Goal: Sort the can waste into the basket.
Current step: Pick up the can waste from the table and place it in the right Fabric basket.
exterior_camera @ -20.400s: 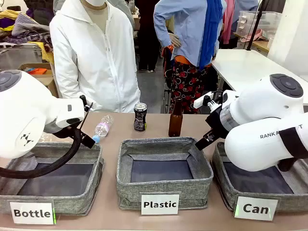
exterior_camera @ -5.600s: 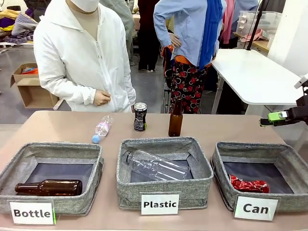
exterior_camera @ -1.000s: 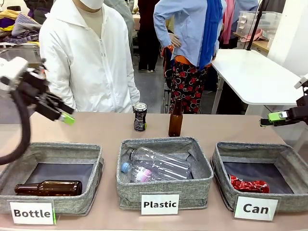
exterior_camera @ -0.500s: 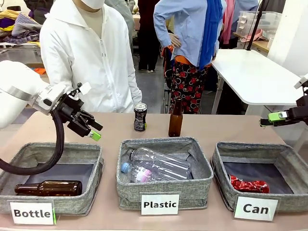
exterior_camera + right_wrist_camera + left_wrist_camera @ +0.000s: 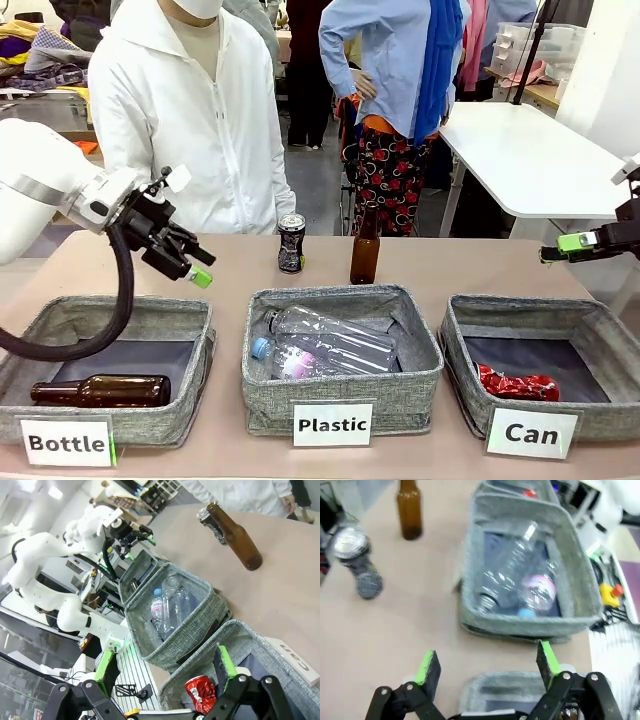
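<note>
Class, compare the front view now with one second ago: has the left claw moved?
Yes. The left claw has shifted right and lower, ending closer to the Bottle basket's far right corner and the black can.

Tally on inspection | baskets: 3 – Bottle basket (image 5: 165, 420), Plastic basket (image 5: 262, 405), Can basket (image 5: 468, 398) | drink cans: 2 – red can (image 5: 517, 383), black can (image 5: 291, 243) | brown glass bottles: 2 – lying bottle (image 5: 100, 390), upright bottle (image 5: 365, 252) | clear plastic bottles: 2 – plain bottle (image 5: 340, 340), blue-capped bottle (image 5: 285, 362) | grippers: 2 – left gripper (image 5: 487, 655), right gripper (image 5: 165, 665) | person (image 5: 200, 120) at table: 1
</note>
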